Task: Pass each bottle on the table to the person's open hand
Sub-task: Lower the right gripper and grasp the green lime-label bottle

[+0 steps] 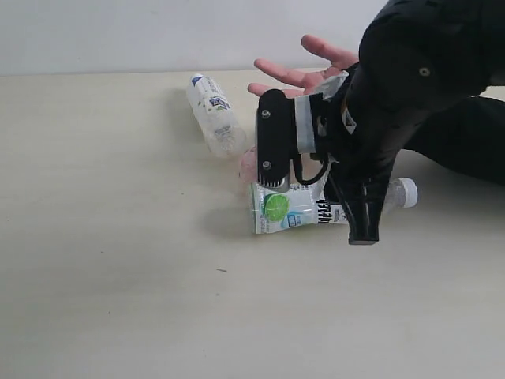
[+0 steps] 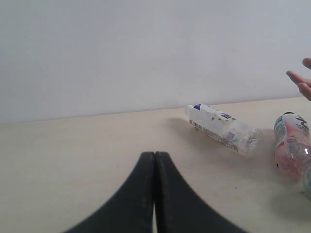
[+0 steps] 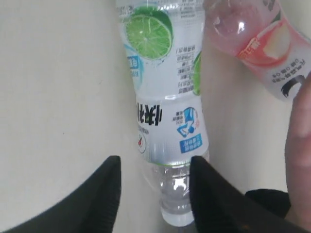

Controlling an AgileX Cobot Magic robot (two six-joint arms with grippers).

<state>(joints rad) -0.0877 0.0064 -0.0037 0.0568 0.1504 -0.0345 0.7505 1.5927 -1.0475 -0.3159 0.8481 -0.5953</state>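
While the right gripper [image 3: 154, 167] hovered, part open, above the neck end of the lime bottle [image 3: 163, 97] lying on the bench [image 3: 58, 97], closing squarely on the clear shoulder looked wisest before lifting toward the open hand [image 1: 306, 75]; left gripper [image 2: 154, 160] sat pressed together.

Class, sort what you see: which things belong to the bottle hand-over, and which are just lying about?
Belongs to the job:
lime bottle; pink bottle; blue-capped bottle; open hand; right claw, part open above the lime bottle; table.

Just there:
left claw, shut, apart from the bottles; pale wall.
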